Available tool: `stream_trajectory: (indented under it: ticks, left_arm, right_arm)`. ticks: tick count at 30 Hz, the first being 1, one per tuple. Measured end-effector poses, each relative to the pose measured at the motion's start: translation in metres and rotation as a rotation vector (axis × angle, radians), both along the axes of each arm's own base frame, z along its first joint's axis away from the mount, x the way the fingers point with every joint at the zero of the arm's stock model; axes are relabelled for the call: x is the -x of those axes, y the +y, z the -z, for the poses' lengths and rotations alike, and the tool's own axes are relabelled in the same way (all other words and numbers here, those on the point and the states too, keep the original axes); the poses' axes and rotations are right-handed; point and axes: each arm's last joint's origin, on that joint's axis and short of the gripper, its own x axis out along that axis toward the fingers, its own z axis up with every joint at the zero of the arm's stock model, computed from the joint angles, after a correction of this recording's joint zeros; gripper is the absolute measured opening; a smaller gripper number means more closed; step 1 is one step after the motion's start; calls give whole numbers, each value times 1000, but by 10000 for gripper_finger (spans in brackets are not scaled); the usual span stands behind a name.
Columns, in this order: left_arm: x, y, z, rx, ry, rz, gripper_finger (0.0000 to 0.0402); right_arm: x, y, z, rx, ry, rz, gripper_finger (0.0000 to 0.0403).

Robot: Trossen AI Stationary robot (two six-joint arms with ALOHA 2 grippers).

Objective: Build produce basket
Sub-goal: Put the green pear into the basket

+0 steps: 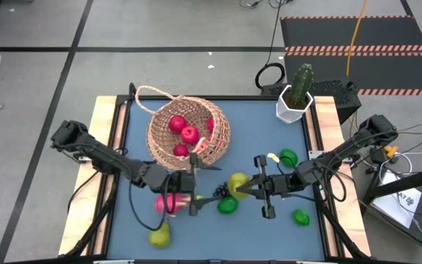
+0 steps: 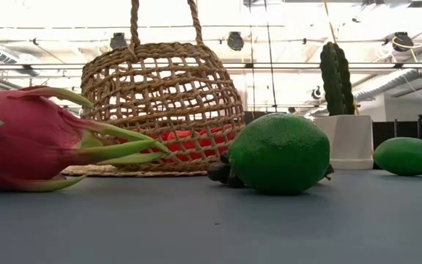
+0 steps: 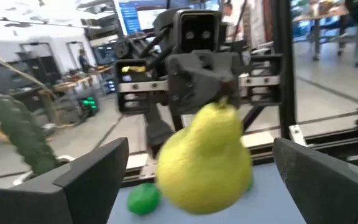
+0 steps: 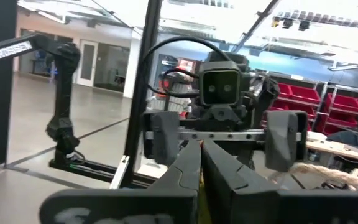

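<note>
A yellow-green pear [image 3: 204,158] hangs above the table's middle, also seen from above [image 1: 238,183]. My right gripper [image 4: 201,155] is shut on it, reaching in from the right [image 1: 249,188]. My left gripper [image 1: 209,187] faces it from the left, open; its two fingers [image 3: 98,171] stand on either side of the pear without touching. The wicker basket [image 1: 189,136] stands at the far middle on its base, holding several red fruits [image 1: 189,134]. A dragon fruit [image 1: 168,202], a lime [image 1: 228,206] and dark grapes [image 2: 222,172] lie on the table below the grippers. My right gripper holds the pear between its two shut fingers, coming level from the table's right side. A sliver of yellow [image 4: 199,186] shows between the fingers. The pear's own body hides which part they hold. The pear is lifted clear of the table, narrow end [image 3: 219,109] up.
A cactus in a white pot [image 1: 297,95] stands at the far right corner. Two more limes [image 1: 289,157] [image 1: 301,217] lie on the right side, and another pear [image 1: 160,236] lies near the front edge at the left.
</note>
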Motion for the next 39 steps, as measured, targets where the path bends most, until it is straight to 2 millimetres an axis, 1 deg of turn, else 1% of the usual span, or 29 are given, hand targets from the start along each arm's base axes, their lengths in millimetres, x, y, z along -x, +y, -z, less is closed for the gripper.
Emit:
stream_trajectory:
  ticks: [4, 10, 13, 19, 21, 25, 32, 39]
  left_arm:
    - [-11, 5, 8, 35, -15, 30, 399]
    - [-26, 12, 20, 74, -58, -1, 399]
    - [-31, 16, 25, 78, -48, -7, 399]
    - [-35, 21, 28, 120, -40, 81, 397]
    - [-37, 23, 30, 125, -40, 73, 389]
    - [-40, 22, 35, 104, -30, 70, 366]
    - [-49, 17, 36, 63, -32, 72, 335]
    - [-58, 13, 36, 62, -42, 71, 311]
  right_arm:
    - [0, -6, 4, -32, -16, 17, 1]
    - [-2, -13, 9, -71, -1, 31, 1]
    - [-3, -13, 9, -71, 0, 30, 1]
    - [-3, -13, 9, -58, 2, 33, 2]
    - [-3, -13, 9, -51, 1, 35, 2]
    - [-5, -13, 12, -46, 7, 41, 2]
    - [-7, -15, 13, -59, 10, 46, 2]
    - [-8, -15, 14, -59, 12, 45, 2]
